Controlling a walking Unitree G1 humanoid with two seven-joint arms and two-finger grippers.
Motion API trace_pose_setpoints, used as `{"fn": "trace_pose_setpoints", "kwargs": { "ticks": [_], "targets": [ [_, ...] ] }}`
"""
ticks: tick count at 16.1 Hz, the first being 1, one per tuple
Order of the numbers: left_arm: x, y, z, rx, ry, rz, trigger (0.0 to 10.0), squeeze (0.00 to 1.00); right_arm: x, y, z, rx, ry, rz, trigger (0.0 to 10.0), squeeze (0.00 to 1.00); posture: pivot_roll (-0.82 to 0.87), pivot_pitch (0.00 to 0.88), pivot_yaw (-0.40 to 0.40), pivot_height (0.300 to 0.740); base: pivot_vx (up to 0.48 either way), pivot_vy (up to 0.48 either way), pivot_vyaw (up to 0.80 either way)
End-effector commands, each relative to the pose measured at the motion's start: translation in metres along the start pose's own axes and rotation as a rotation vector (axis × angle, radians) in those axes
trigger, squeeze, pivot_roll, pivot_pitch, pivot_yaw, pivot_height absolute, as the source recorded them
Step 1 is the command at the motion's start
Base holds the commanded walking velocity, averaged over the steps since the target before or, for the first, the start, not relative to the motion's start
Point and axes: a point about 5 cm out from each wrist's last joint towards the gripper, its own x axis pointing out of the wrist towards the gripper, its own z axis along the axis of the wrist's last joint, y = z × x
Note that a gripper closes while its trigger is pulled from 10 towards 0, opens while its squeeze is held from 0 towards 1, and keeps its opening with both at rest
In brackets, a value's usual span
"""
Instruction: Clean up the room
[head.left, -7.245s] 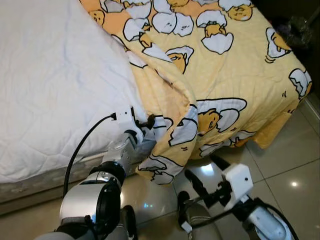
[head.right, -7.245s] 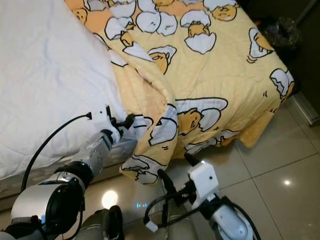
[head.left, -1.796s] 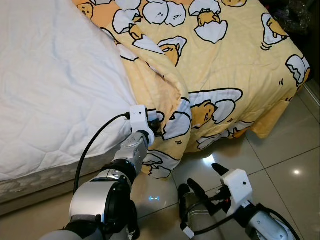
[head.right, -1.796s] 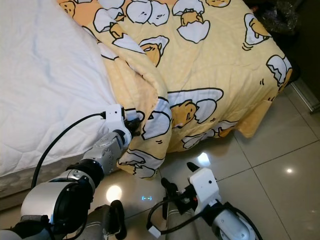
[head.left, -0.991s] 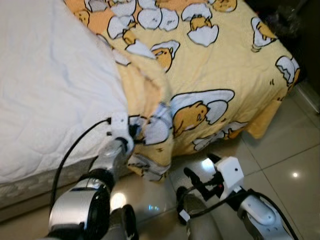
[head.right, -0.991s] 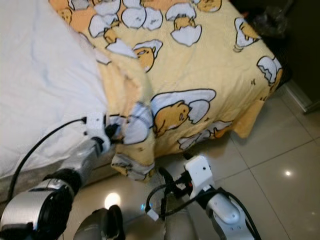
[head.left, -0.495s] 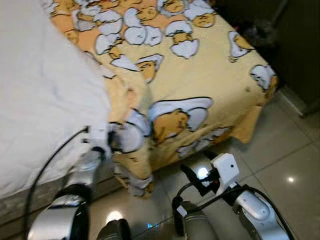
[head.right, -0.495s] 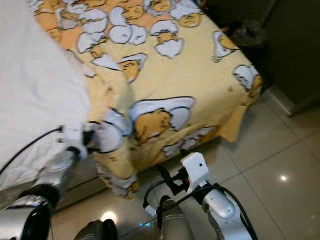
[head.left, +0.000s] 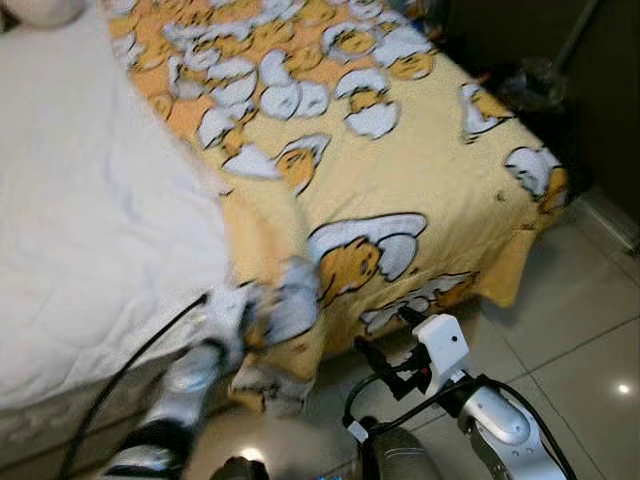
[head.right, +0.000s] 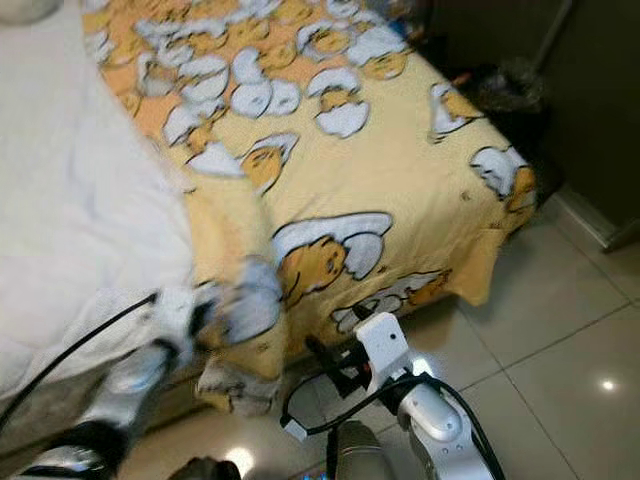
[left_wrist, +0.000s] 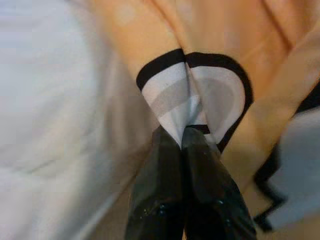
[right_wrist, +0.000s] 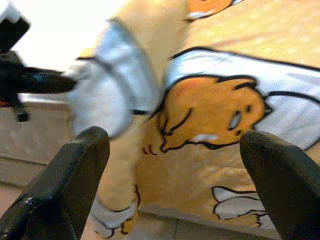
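A yellow blanket (head.left: 400, 150) printed with egg-and-chick cartoons covers the right half of the bed, its corner hanging toward the floor. Beside it lies bare white quilted mattress (head.left: 90, 240). My left gripper (head.left: 255, 310) is shut on a folded edge of the blanket (left_wrist: 187, 102) at the bed's side; the fabric is pinched between its two black fingertips (left_wrist: 170, 175). My right gripper (head.left: 385, 360) hangs low over the floor tiles, open, its fingers (right_wrist: 75, 175) spread wide and facing the hanging blanket corner (right_wrist: 210, 115).
Glossy beige floor tiles (head.left: 580, 300) spread out to the right of the bed. A dark cabinet or wall (head.left: 590, 90) stands at the far right, with a dark bag-like object (head.left: 530, 80) beside the bed corner. A pale pillow edge (head.left: 40, 8) shows at the top left.
The camera has swung and tilted, so more of the bed's far end shows. My left gripper still holds the blanket fold and has drawn it a little along the bed's side, blurred with motion.
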Motion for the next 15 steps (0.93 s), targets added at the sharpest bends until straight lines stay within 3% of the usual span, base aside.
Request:
{"fn": "trace_pose_setpoints", "kwargs": {
  "ticks": [1,3,5,6,7,9,10,11,12,13,14,15],
  "targets": [
    [-0.031,0.016,-0.062,0.032,0.263,0.079,0.0,0.0,-0.003,-0.001,-0.004,0.005,0.008,-0.004,10.0,0.0,-0.22,0.12,0.071,0.731,0.0,0.0,0.0],
    [-0.057,0.06,-0.084,0.089,0.387,0.267,0.0,0.0,-0.002,-0.002,-0.005,0.002,0.008,-0.007,10.0,0.0,-0.23,0.12,0.068,0.731,0.0,0.0,0.0],
    [-0.067,0.08,-0.087,0.087,0.396,0.368,0.0,0.0,-0.001,-0.002,-0.005,0.001,0.005,-0.006,10.0,0.0,-0.22,0.124,0.065,0.731,0.0,0.0,0.0],
    [-0.063,0.074,-0.082,0.036,0.326,0.32,0.0,0.0,-0.001,-0.001,-0.005,0.002,0.007,-0.003,10.0,0.0,-0.22,0.127,0.064,0.731,0.0,0.0,0.0],
    [-0.055,0.053,-0.076,0.341,0.286,0.181,0.0,0.0,0.0,0.001,-0.006,0.003,0.009,0.001,10.0,0.0,-0.21,0.13,0.065,0.731,0.0,0.0,0.0],
    [-0.05,0.045,-0.071,0.817,0.248,0.141,0.0,0.0,0.002,0.002,-0.006,0.004,0.007,0.003,10.0,0.0,-0.21,0.132,0.065,0.731,0.0,0.0,0.0],
    [-0.048,0.042,-0.07,0.904,0.225,0.132,0.0,0.0,0.002,0.002,-0.005,0.005,0.006,0.003,10.0,0.0,-0.21,0.133,0.064,0.731,0.0,0.0,0.0],
    [-0.047,0.036,-0.072,0.854,0.231,0.126,0.0,0.0,0.003,0.003,-0.005,0.005,0.002,0.004,10.0,0.0,-0.22,0.134,0.062,0.731,0.0,0.0,0.0],
    [-0.047,0.034,-0.075,0.522,0.296,0.168,0.0,0.0,0.003,0.003,-0.004,0.005,0.001,0.003,10.0,0.0,-0.22,0.136,0.062,0.731,0.0,0.0,0.0],
    [-0.046,0.031,-0.078,-0.046,0.294,0.221,0.0,0.0,0.003,0.002,-0.004,0.004,0.001,0.001,10.0,0.0,-0.22,0.137,0.063,0.731,0.0,0.0,0.0],
    [-0.045,0.039,-0.075,-0.373,0.234,0.284,0.0,0.0,0.002,0.001,-0.004,0.004,0.002,-0.001,10.0,0.0,-0.22,0.139,0.062,0.731,0.0,0.0,0.0],
    [-0.045,0.047,-0.074,-0.578,0.205,0.321,0.0,0.0,0.003,0.001,-0.004,0.003,0.002,-0.001,10.0,0.0,-0.22,0.139,0.062,0.731,0.0,0.0,0.0]
  ]
}}
